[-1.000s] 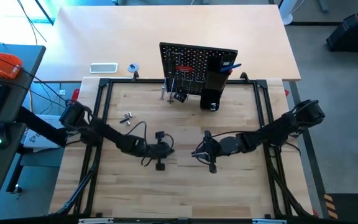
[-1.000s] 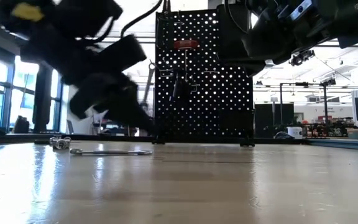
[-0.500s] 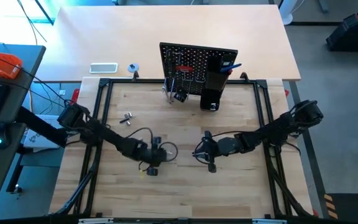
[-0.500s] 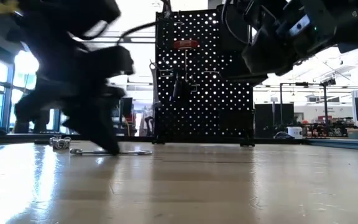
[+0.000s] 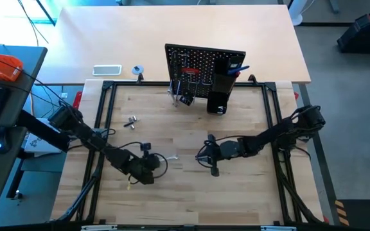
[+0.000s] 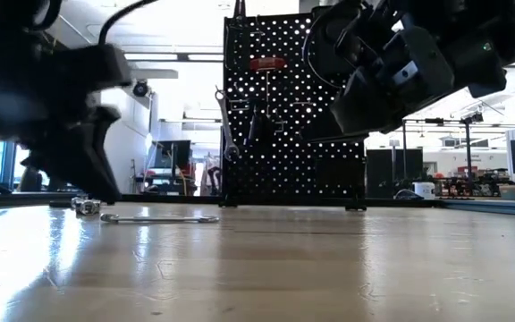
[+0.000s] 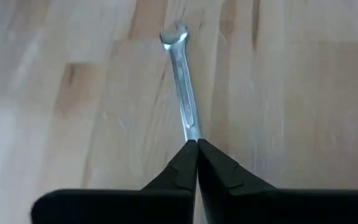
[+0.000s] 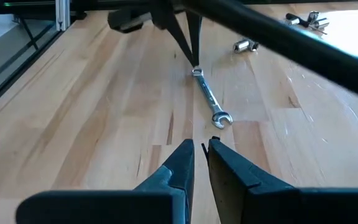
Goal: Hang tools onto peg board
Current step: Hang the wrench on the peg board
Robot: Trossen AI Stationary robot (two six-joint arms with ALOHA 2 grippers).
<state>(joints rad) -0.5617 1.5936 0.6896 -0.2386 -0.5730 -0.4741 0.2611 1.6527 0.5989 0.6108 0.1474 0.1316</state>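
The wrench (image 7: 183,93) lies flat on the desk (image 5: 191,199), and the left tool (image 7: 196,144) is closed with its tips a little above one end of it; the other end, with the open jaw, points away from the tool. In the right wrist view the same wrench (image 8: 209,99) lies just in front of the right tool (image 8: 197,147), whose fingers (image 8: 180,158) stand a little apart and hold nothing. From above, the left tool (image 5: 151,162) and the right tool (image 5: 203,154) face each other with the wrench (image 5: 170,156) between them. I count one wrench on the desk and a small group of loose metal pieces (image 5: 131,122) nearer to the peg board (image 5: 201,61), which stands upright at the far edge with several tools hanging on it. Compared with one second ago, the left arm has drawn back toward the near left side, and the right tool has moved slightly left.
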